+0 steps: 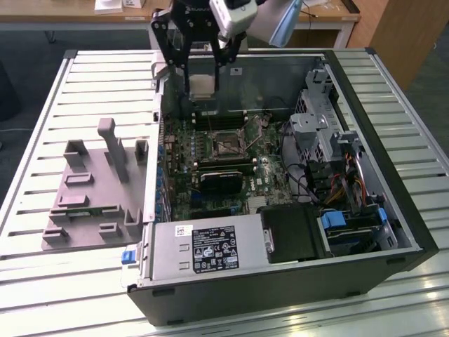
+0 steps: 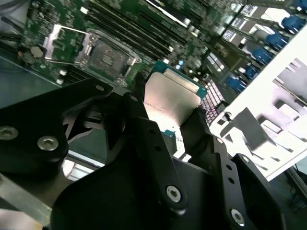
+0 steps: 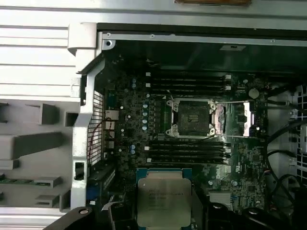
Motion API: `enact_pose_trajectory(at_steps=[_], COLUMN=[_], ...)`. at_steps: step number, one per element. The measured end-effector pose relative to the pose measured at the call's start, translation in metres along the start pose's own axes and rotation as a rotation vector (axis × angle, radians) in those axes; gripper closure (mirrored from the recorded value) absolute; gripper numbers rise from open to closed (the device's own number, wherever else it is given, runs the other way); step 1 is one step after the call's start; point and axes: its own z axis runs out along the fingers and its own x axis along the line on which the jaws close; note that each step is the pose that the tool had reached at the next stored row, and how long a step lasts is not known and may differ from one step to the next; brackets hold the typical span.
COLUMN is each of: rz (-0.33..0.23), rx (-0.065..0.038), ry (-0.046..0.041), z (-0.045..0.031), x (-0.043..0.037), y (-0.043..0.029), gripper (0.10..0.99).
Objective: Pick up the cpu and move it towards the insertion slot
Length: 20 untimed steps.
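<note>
One large thing dominates: the open computer case (image 1: 295, 210), a dark sheet-metal box lying on its side on a slatted pale table (image 1: 42, 140), with the pincer (image 1: 202, 88) hanging over its far edge. Beneath and ahead of the pincer spreads the green motherboard (image 3: 158, 124), matt and crowded with small parts. Off to one side of the pincer, outside the case wall, sits the grey plastic fixture (image 1: 91, 189), blocky and smooth, with rectangular recesses and upright posts.

Smaller again is the insertion slot (image 3: 194, 117), a dark square socket in a shiny metal frame, its hinged plate swung open; it lies below and forward of the pincer, well apart from it. Smallest is the cpu (image 3: 164, 201), a thin flat square with a pale brushed-metal top and green edge, clenched by its sides between the black fingers (image 2: 144, 129) and held clear above the board.

By my judgement the pick-up is done and the carry toward the slot is in hand; closing that gap calls for keeping the chip level and square to the frame.
</note>
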Motion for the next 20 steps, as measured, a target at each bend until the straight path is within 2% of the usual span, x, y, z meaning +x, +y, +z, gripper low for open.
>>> enact_pose_trajectory(at_steps=[10,13,14,15,18,20], rz=[0.000,0.000,0.000,0.000,-0.001,-0.002], rx=[0.000,0.000,0.000,0.000,0.000,0.000], ry=[0.0036,0.0036,0.0015,-0.0048,-0.0286,-0.0363], z=[0.0004,0.0005,0.0007,0.0012,0.0031,0.0045], x=[-0.0445,-0.0478,-0.0478,-0.0478,-0.0477,-0.0477], y=[-0.0004,-0.0003,-0.0003,-0.0003,-0.0002,-0.0001], gripper=[0.545,0.545,0.545,0.545,0.545,0.545])
